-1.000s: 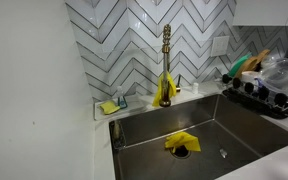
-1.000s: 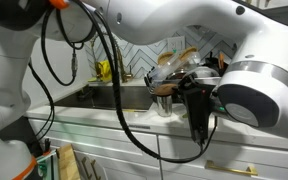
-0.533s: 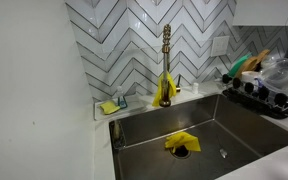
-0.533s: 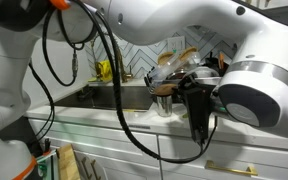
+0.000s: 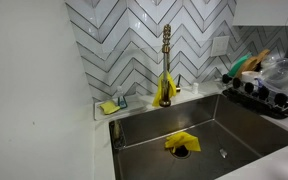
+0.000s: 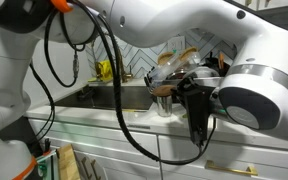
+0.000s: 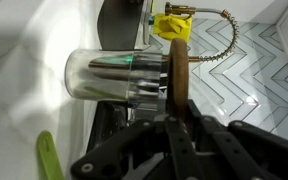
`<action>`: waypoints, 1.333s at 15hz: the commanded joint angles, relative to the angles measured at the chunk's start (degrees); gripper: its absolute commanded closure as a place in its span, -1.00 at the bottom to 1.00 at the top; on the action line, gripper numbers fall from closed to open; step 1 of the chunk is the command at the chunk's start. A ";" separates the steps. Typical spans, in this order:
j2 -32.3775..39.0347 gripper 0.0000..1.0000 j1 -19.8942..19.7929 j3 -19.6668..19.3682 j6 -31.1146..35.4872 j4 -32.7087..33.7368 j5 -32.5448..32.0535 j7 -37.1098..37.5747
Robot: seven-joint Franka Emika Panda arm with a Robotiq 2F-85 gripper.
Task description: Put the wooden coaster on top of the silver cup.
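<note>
The robot is at the putting-down step. The gripper (image 7: 176, 135) is closed tight on the wooden coaster (image 7: 176, 85), with a dark finger on each side of it. The coaster is right at the open end of the silver cup (image 7: 109, 78). I cannot tell if it touches the rim or sits just off it. In the wrist view the camera is turned on its side. So the cup looks like it is lying down, and its long way runs across the picture, with the bottom on the left and the mouth on the right. In an exterior view the cup (image 6: 164, 104) stands up straight on the white counter (image 7: 24, 40), beside the sink (image 5: 234, 125). That means its mouth really points up. The coaster shows only its thin edge, a brown strip going up and down the wrist picture. Its flat side faces the mouth of the cup, so I think it is level, like a lid. Next, the robot needs to ease the coaster onto the rim, keep it in the middle, and then open its fingers slowly so the coaster does not slide off or tip the cup.
</note>
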 commanded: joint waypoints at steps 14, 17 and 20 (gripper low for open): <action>1.13 0.94 0.26 0.16 0.24 1.42 0.01 0.00; 1.28 0.94 0.46 0.01 0.30 1.52 -0.51 0.21; 1.29 0.94 0.34 -0.14 0.34 1.57 -0.59 0.20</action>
